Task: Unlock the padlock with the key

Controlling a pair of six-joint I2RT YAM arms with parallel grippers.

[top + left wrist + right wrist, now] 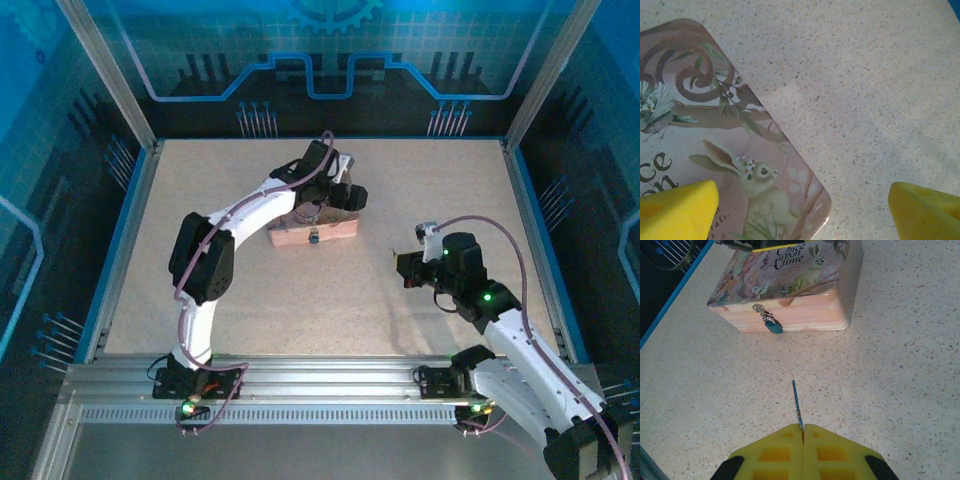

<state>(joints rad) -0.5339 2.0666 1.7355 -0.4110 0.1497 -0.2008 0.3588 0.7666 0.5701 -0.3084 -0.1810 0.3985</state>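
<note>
I see the padlock (773, 326), small and bluish, hanging from the hasp (759, 308) on the box's (810, 315) front wall. The key (796, 402), a thin pale sliver, sits pinched in the right gripper (803, 430), pointing at the box but well short of it.

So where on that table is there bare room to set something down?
Widest bare patch: the table between the pink box and the near rail, with the left arm and right arm on either side. The strip behind the box is free too. Crowded at the box: left hand over its lid, right hand aiming the key at the padlock.
</note>
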